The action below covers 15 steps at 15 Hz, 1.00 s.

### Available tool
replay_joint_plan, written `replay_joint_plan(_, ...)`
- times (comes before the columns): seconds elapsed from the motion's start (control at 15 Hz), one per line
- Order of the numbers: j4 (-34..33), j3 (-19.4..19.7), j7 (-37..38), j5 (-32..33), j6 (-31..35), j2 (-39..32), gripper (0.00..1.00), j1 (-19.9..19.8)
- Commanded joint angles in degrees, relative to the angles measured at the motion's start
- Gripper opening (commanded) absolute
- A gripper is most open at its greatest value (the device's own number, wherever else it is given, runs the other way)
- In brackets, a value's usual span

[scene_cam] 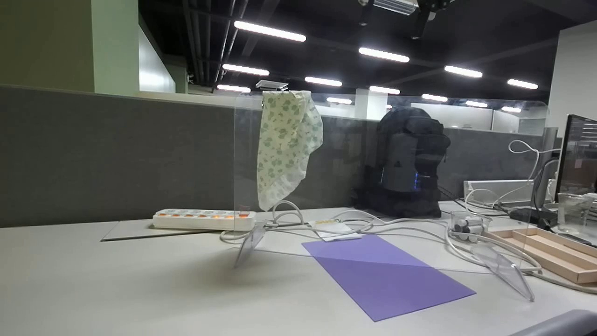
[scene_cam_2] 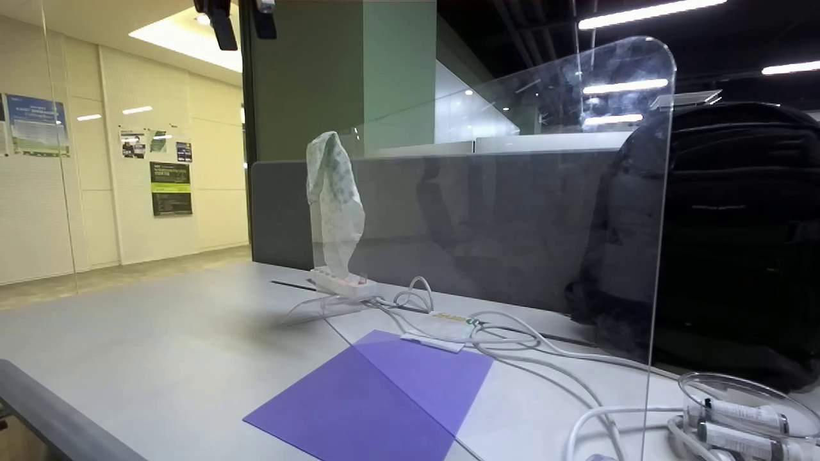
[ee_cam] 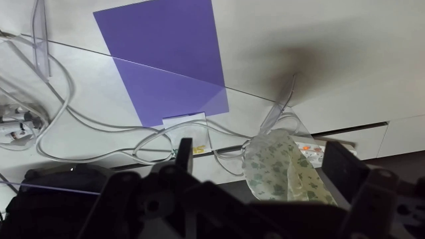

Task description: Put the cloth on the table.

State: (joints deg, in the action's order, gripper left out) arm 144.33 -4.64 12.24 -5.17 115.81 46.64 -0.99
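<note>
The cloth, pale cream with green leaf prints, hangs draped over the top edge of a clear upright panel, near one corner. It shows in both exterior views and in the wrist view. Its lower end hangs down close to the power strip. The table is the light grey-white desk top below, also in an exterior view and the wrist view. My gripper is open and empty above the cloth, fingers apart. Its fingertips show at the top of both exterior views, apart from the cloth.
The clear panel stands on clear feet across the table. A purple sheet lies under it. A white power strip, loose cables, a black backpack, a glass with bottles and a wooden tray are around it.
</note>
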Motion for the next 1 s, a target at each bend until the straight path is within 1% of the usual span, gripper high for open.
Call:
replay_joint_plan(0.0, -0.1, 0.0, 0.0, 0.0, -0.1, 0.0, 1.00, -0.1)
replay_joint_plan(0.13, -0.1, 0.1, -0.1, 0.0, -0.2, 0.1, 1.00, -0.2)
replay_joint_plan(0.2, -0.1, -1.3, 2.0, 0.3, -2.5, 3.7, 1.00, -0.3)
replay_joint_plan(0.27, 0.2, -2.0, 3.7, -0.3, -1.6, 4.6, 1.00, -0.5)
replay_joint_plan(0.47, 0.7, -5.6, 9.6, -0.3, -0.3, 6.7, 1.00, -1.7)
replay_joint_plan(0.67, 0.3, -8.3, 13.4, 0.5, -1.2, 8.5, 1.00, -3.0)
replay_joint_plan(0.8, -0.1, -9.0, 14.1, 0.3, -2.4, 9.1, 1.00, -3.0)
replay_joint_plan(0.87, -0.7, -9.2, 14.9, -0.6, -4.7, 9.0, 1.00, -2.8)
replay_joint_plan(0.93, -0.1, -8.6, 12.2, 0.1, -2.1, 8.2, 1.00, -2.5)
